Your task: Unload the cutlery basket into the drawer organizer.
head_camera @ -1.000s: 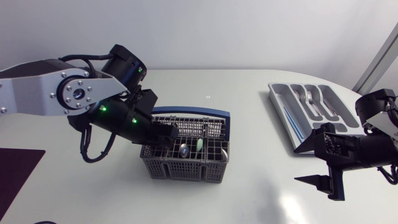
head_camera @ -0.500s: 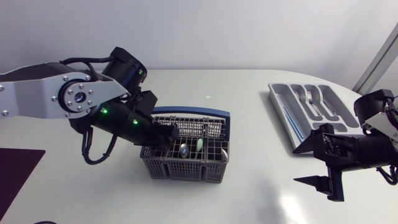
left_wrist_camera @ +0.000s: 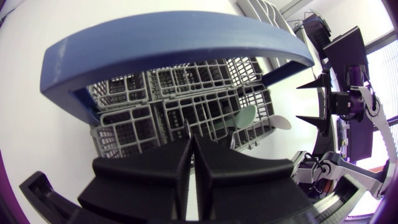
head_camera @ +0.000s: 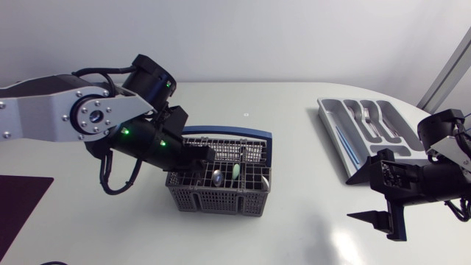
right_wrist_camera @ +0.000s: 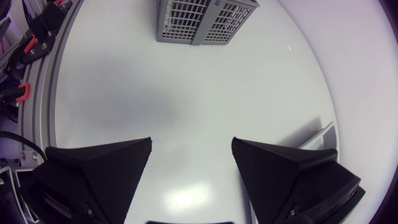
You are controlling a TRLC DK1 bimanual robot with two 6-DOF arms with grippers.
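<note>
The grey cutlery basket (head_camera: pixel 221 193) with its blue handle (head_camera: pixel 235 133) stands mid-table. Two spoon bowls (head_camera: pixel 218 177) poke up in its middle cells. My left gripper (head_camera: pixel 207 155) reaches down into a front left cell in front of the handle. In the left wrist view it (left_wrist_camera: pixel 191 142) is shut, with a thin pale cutlery sliver (left_wrist_camera: pixel 188 126) pinched at the tips. The grey drawer organizer (head_camera: pixel 335 121), holding forks (head_camera: pixel 366 118), lies at the far right. My right gripper (head_camera: pixel 366 196) hovers open and empty in front of the organizer, its fingers (right_wrist_camera: pixel 118 165) wide apart over bare table.
A dark mat (head_camera: pixel 18 202) lies at the table's near left edge. White tabletop stretches between the basket (right_wrist_camera: pixel 205 18) and the organizer's corner (right_wrist_camera: pixel 320 134). The blue handle (left_wrist_camera: pixel 174 43) arches closely behind my left gripper.
The left gripper's fingers have drawn together inside the basket, and its arm has shifted slightly. The right arm has barely moved.
</note>
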